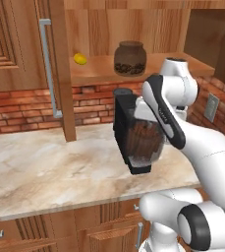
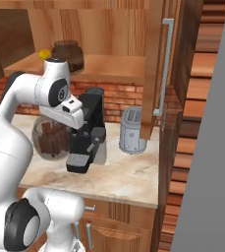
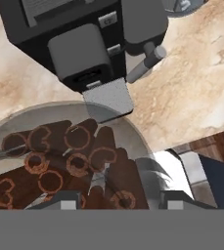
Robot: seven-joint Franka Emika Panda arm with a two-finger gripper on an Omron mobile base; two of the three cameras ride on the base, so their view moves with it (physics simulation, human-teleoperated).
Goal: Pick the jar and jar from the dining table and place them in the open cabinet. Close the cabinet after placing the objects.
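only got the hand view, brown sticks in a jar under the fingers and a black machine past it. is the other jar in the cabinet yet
Observer: Yes. The bean jar stands on the cabinet shelf, right of a small yellow fruit.
Operator: doors open?
Observer: Both. The left door and the right door are swung out.
Operator: how high is my jar
Observer: The stick jar, in the gripper, sits below shelf level, in front of the coffee machine over the counter.
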